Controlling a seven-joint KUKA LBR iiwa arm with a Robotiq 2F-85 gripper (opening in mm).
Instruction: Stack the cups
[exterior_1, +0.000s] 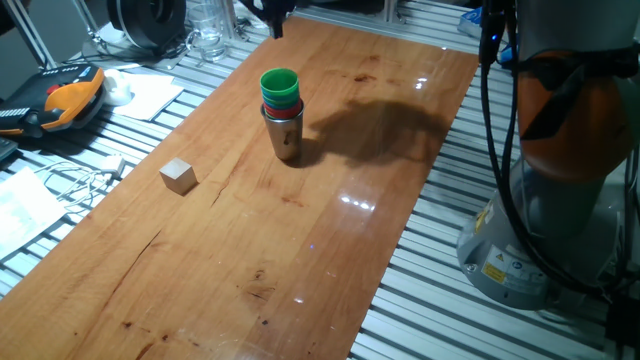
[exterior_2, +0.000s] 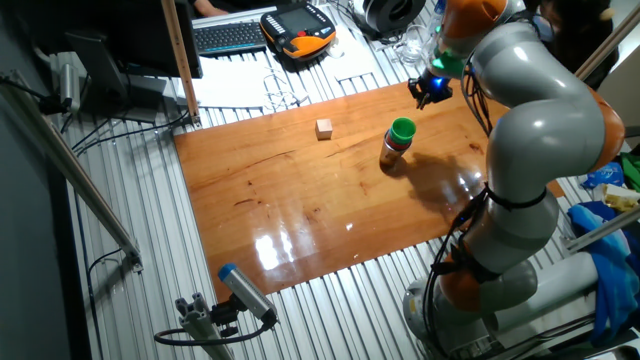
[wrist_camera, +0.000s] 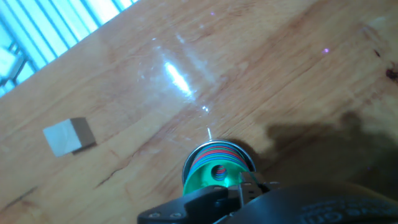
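Note:
The cups stand as one nested stack near the middle of the wooden table. A green cup (exterior_1: 280, 85) is on top, red and blue rims show beneath it, and a shiny steel cup (exterior_1: 286, 137) is the base. The other fixed view shows the same stack (exterior_2: 397, 140). My gripper (exterior_1: 276, 22) hangs well above and behind the stack, apart from it and holding nothing. In the other fixed view the gripper (exterior_2: 428, 93) sits up and to the right of the stack. In the hand view the green cup (wrist_camera: 214, 175) lies just ahead of the gripper (wrist_camera: 241, 186), whose dark fingertips look closed together.
A small wooden cube (exterior_1: 178, 176) lies on the table (exterior_1: 250, 270) left of the stack, also seen as cube (exterior_2: 324, 128) and cube (wrist_camera: 68, 135). An orange-and-black pendant (exterior_1: 65, 98), papers and cables sit beyond the table's left edge. The arm's base (exterior_1: 560, 200) stands at the right.

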